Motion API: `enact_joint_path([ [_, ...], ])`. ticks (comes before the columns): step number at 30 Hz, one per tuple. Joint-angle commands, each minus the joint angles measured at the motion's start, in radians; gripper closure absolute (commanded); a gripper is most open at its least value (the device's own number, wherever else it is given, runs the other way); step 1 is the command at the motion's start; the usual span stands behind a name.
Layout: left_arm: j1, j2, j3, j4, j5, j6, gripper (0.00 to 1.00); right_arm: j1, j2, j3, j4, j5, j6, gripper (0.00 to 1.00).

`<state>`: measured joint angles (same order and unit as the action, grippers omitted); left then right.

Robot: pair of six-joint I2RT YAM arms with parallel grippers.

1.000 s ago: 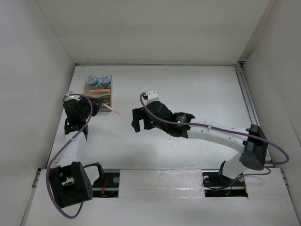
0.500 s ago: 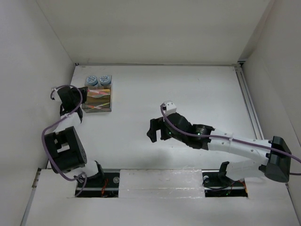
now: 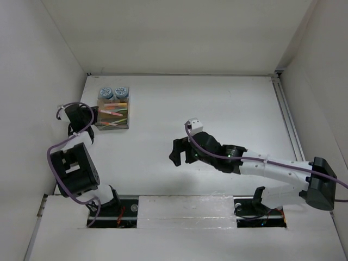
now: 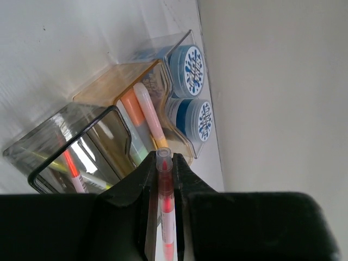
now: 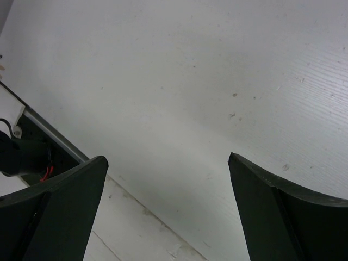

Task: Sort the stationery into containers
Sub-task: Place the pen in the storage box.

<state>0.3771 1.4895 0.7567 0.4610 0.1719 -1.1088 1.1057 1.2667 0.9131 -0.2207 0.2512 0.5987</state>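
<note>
My left gripper (image 4: 163, 163) is shut on a thin red pen (image 4: 165, 191), whose clear cap sticks out past the fingertips. It points at the organiser tray (image 4: 106, 82), which has clear, amber and dark compartments. Two blue-and-white cylinders (image 4: 193, 63) fill the clear end. An orange highlighter (image 4: 130, 106) and a pink one (image 4: 148, 106) lie in the amber part, and another red pen (image 4: 72, 168) lies in the dark part. From above, the left gripper (image 3: 91, 116) is just left of the tray (image 3: 112, 124). My right gripper (image 3: 176, 153) is open over bare table, with nothing between its fingers (image 5: 272, 212).
The left wall (image 3: 49, 109) stands close behind the left arm. The tray sits in the far left corner of the table. The front rail (image 5: 43, 142) and the table's near edge show under the right gripper.
The left gripper has swung from the tray's near side to its left side, carrying the red pen. The right arm has pulled back to the right and nearer.
</note>
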Motion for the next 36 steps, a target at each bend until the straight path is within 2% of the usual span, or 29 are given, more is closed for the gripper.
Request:
enact_joint_path([
  [1, -0.017, -0.011, 0.009, 0.021, -0.029, 0.03, 1.0, -0.003, -0.015, -0.02, 0.067, -0.018, -0.002, 0.01],
  [6, -0.026, -0.034, -0.037, 0.062, -0.063, 0.021, 1.0, -0.003, -0.055, -0.031, 0.057, -0.009, 0.007, 0.01],
  [10, -0.026, -0.034, -0.026, 0.007, -0.101, 0.03, 1.0, -0.003, -0.067, -0.042, 0.057, 0.0, 0.007, 0.01],
  [13, -0.026, -0.034, -0.057, 0.028, -0.127, 0.004, 1.0, -0.003, -0.078, -0.042, 0.057, 0.0, 0.007, 0.01],
  [21, -0.026, 0.012, -0.046, 0.028, -0.117, 0.004, 0.99, -0.003, -0.078, -0.051, 0.057, 0.0, 0.007, 0.01],
  [25, -0.026, 0.012, -0.046, 0.028, -0.129, 0.004, 0.88, -0.003, -0.067, -0.051, 0.057, 0.0, 0.007, 0.01],
  [28, -0.026, 0.012, -0.046, 0.028, -0.129, 0.004, 0.85, -0.003, -0.058, -0.051, 0.057, 0.0, 0.007, 0.01],
  [32, -0.026, 0.021, -0.046, 0.041, -0.109, 0.004, 0.76, -0.003, -0.058, -0.051, 0.057, 0.0, 0.007, 0.01],
  [36, -0.026, 0.021, -0.046, 0.062, -0.091, 0.004, 0.61, -0.003, -0.058, -0.06, 0.057, 0.0, 0.007, 0.01],
])
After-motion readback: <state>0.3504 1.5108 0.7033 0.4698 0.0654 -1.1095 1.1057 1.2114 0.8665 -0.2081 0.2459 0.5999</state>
